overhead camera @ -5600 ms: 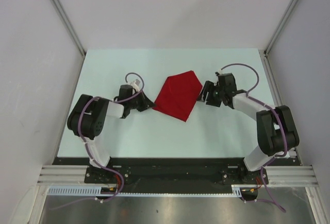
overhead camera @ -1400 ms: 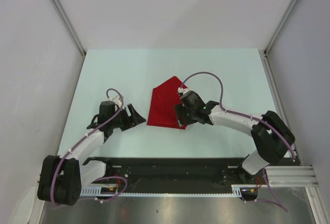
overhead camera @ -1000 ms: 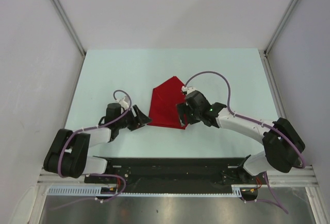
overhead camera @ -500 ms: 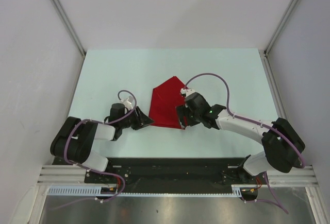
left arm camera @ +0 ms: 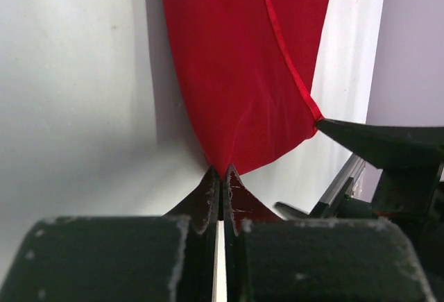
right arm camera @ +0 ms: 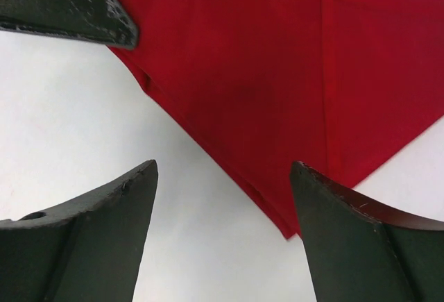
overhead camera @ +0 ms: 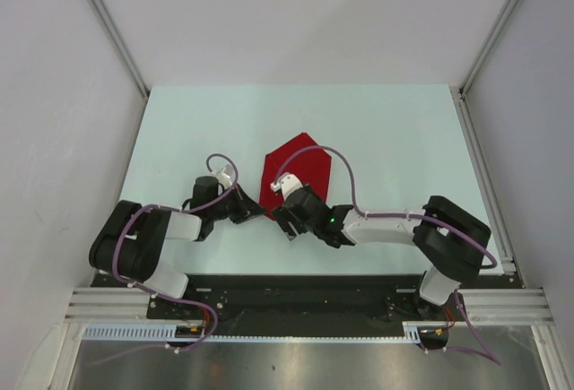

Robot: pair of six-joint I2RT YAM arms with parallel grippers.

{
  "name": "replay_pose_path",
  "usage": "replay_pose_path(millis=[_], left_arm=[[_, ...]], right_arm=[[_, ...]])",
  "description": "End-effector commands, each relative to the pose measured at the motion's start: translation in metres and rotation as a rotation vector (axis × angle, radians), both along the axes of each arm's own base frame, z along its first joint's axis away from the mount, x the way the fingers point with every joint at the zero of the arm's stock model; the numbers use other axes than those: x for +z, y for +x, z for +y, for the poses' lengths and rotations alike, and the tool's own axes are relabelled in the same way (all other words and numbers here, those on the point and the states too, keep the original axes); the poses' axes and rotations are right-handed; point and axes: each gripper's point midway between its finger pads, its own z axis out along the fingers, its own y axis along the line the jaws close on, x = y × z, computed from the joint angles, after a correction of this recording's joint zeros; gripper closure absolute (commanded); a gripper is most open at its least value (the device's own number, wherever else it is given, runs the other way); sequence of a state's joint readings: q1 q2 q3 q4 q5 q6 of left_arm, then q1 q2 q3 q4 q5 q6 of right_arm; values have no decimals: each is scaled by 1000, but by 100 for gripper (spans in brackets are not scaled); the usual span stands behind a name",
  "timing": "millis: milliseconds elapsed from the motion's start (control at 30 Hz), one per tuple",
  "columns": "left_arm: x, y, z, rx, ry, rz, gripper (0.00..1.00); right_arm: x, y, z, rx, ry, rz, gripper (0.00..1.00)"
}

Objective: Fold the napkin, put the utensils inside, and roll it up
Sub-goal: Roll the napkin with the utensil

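Pale table [overhead camera: 179, 121], napkin [overhead camera: 300, 161] corner pinched in left jaws, right jaws apart

1. The near edge of the napkin [overhead camera: 298, 168] is crowded. The left gripper [left arm camera: 222, 171] pinches its corner, and the right gripper [right arm camera: 222, 169] sits just beside it with fingers spread.
2. The right arm [overhead camera: 386, 224] lies across the near strip of the table [overhead camera: 395, 130].
3. Bare surface lies beyond the napkin and to either side of it.
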State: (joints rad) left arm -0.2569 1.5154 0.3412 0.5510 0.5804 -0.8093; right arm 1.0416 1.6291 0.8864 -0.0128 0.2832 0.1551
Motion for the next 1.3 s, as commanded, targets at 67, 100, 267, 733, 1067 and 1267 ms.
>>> replay_pose_path(millis=[67,100,267,733,1067,1267], left_arm=[[7,5,-8,-2,-40,32,100],[8,6,-8,0,-44,36,100],[11,7,-10,2,-64,49,100],[13,5,0,27,-45,62,100],[13,9,9,41,-33,63,100],[14,10,10,45,-34,64,100]], right_arm=[[22,20,44,9,12,-269,17],[21,18,50,19,11,-278,17],[13,11,69,62,-25,-335,17],[-29,37,57,-102,-181,-421,18],[-40,41,25,-139,-265,-437,19],[-46,37,23,-108,-296,-451,29]])
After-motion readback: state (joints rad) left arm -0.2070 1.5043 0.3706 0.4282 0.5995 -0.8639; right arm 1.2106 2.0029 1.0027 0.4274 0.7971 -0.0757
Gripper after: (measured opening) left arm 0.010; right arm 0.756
